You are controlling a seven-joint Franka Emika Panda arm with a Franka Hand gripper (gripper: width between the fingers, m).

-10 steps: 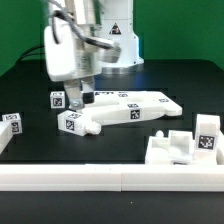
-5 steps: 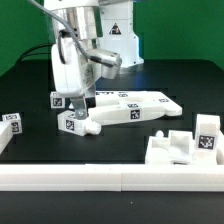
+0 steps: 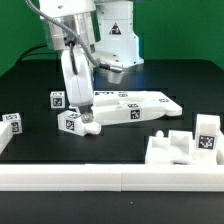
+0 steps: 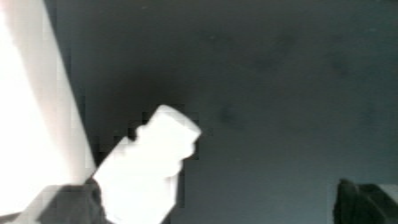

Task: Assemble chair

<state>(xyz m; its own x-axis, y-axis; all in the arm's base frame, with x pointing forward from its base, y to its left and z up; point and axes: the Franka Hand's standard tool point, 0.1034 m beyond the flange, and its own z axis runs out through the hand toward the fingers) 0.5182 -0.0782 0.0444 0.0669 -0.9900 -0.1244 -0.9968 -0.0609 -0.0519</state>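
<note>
The chair lies in loose white tagged parts on the black table. A long bar (image 3: 108, 116) with a tagged end block (image 3: 70, 123) lies in the middle, and a small tagged block (image 3: 57, 100) sits behind it. The boxy seat frame (image 3: 172, 150) stands at the exterior view's right, beside a tagged piece (image 3: 206, 136). Another tagged part (image 3: 10, 123) sits at the left edge. My gripper (image 3: 80, 105) hangs tilted just above the bar's end block, open and holding nothing. In the wrist view the gripper (image 4: 217, 203) shows dark fingertips (image 4: 71, 205) wide apart, with a white part (image 4: 151, 165) beside one.
Another long tagged white part lies flat behind the bar. A long plain white rail (image 3: 100, 178) runs across the front of the table. The robot's base (image 3: 118, 40) stands at the back. A white strip (image 4: 27, 100) fills one side of the wrist view.
The gripper has shifted toward the exterior view's right and tilted over the bar's end block, staying open. The parts have not moved.
</note>
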